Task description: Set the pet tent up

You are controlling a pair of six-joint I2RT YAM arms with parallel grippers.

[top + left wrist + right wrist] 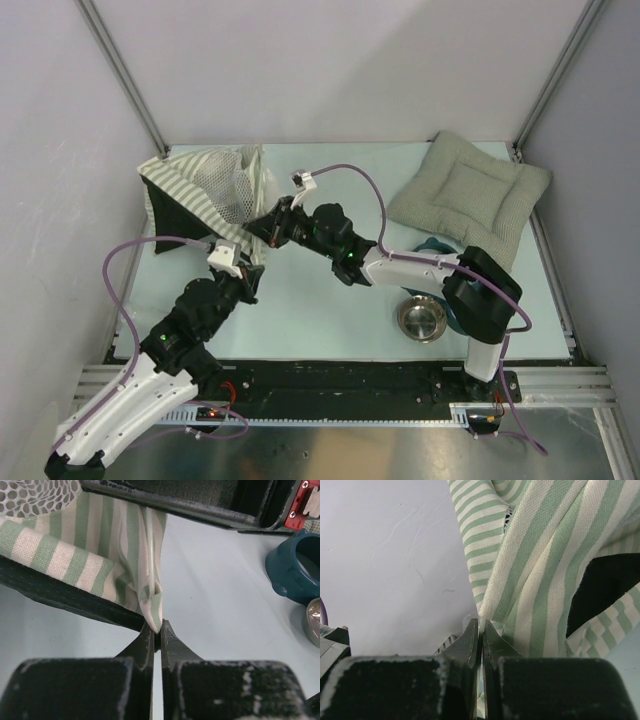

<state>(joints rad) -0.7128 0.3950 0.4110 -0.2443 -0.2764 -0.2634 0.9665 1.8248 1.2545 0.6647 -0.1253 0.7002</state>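
Observation:
The pet tent (200, 195), green-and-white striped fabric with a grey mesh window, lies part-collapsed at the far left of the table. My left gripper (250, 272) is shut on a folded striped corner of the tent (152, 600) at its near edge. My right gripper (268, 226) reaches across from the right and is shut on a striped fold of the tent (530, 570) higher up. The tent's dark inner side shows in both wrist views.
A grey-green quilted cushion (472, 195) lies at the far right. A teal bowl (435, 245) and a steel bowl (422, 319) sit near the right arm; the teal bowl also shows in the left wrist view (295, 570). Walls enclose the table.

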